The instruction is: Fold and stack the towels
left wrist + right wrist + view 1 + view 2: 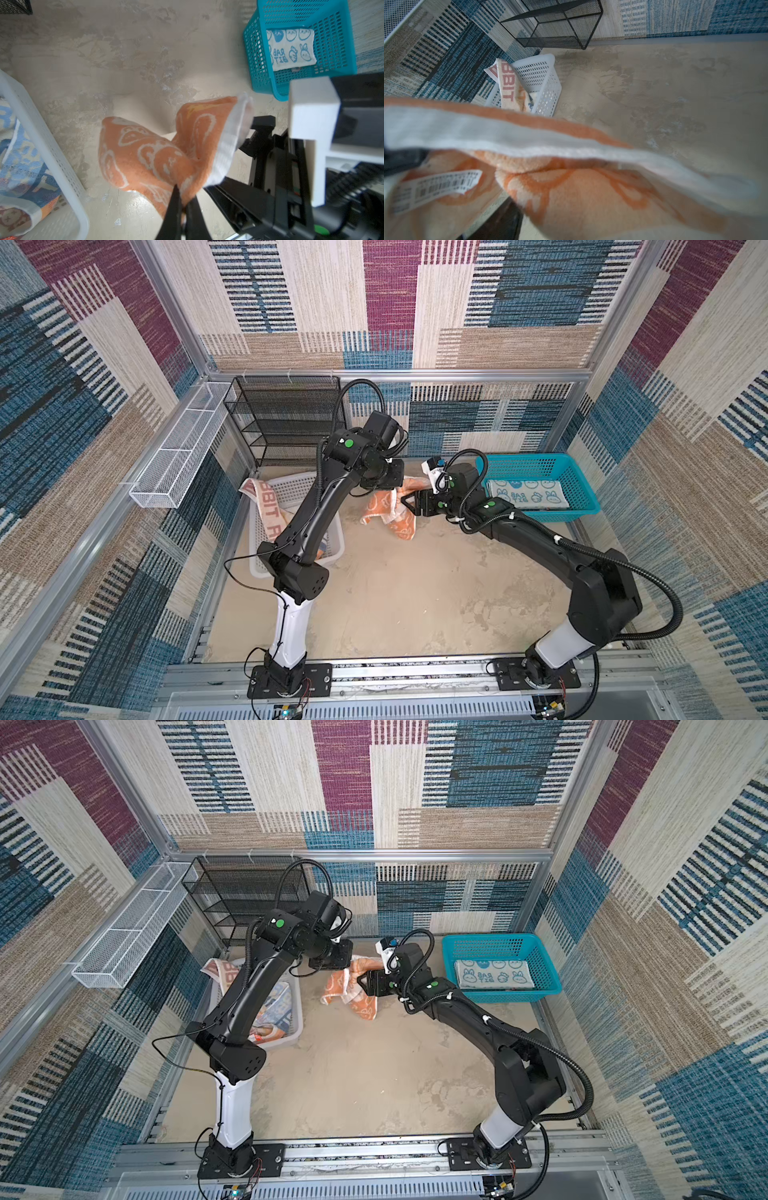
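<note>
Orange-rabbit towel hangs in the air between both tools, above the table.
The left tool is pinched tight on a bunched corner of it. The right tool sits at the towel's white hem, but its jaws have not yet clamped the cloth. The blue-rabbit towel lies folded flat in the teal basket at the far right. The "RABBIT" towel droops over the rim of the white basket on the left, beneath the left arm.
</note>
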### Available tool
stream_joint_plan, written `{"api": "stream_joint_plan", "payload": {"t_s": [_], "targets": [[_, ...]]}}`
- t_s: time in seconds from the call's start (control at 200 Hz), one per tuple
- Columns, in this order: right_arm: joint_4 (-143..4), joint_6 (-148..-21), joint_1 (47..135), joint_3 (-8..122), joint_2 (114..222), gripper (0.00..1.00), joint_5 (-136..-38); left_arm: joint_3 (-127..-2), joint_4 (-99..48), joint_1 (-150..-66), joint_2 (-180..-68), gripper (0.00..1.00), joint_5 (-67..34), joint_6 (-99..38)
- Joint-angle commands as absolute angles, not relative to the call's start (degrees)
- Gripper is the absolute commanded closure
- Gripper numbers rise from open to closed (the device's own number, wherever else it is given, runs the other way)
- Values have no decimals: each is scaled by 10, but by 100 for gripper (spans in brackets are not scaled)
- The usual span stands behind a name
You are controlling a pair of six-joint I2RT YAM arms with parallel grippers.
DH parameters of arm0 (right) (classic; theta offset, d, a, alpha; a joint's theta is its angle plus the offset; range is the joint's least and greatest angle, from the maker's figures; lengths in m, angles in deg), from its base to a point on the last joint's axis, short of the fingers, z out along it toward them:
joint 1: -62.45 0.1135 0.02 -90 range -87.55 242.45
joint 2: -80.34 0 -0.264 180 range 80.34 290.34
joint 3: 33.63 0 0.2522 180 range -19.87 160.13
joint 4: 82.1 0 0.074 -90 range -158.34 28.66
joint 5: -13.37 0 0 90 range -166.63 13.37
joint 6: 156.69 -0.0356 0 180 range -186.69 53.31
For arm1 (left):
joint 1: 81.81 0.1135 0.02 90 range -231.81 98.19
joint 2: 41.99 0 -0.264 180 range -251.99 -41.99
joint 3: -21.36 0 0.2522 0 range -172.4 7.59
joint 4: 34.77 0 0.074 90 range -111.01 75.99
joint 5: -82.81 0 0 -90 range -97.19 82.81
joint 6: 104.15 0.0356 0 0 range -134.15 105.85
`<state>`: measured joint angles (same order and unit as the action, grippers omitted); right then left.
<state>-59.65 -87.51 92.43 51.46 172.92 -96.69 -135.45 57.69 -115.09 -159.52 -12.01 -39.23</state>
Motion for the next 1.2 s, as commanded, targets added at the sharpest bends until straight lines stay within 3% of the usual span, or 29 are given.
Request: {"api": "stream_joint_plan", "payload": {"t_s": [0.0, 0.16, 0.21, 0.601, 0.886, 1.192], "targets": [[-657, -904, 923, 507, 1730, 57, -997, -1328, 540, -1151, -1572, 100, -119, -403], [-653, -900, 924, 501, 1719, 93, -989, -1310, 525, -1151, -1568, 100, -127, -406], [-641, -893, 923, 503, 1711, 100, -981, -1308, 525, -1151, -1569, 100, -123, -405], [-459, -816, 802, 551, 1624, 100, -879, -1233, 521, -1108, -1522, 100, -67, -401], [-419, -786, 736, 639, 1716, 100, -905, -926, 332, -1086, -1411, 100, -72, -448], [-383, -773, 735, 748, 1749, 100, -928, -877, 275, -1078, -1489, 100, -126, -475]]}}
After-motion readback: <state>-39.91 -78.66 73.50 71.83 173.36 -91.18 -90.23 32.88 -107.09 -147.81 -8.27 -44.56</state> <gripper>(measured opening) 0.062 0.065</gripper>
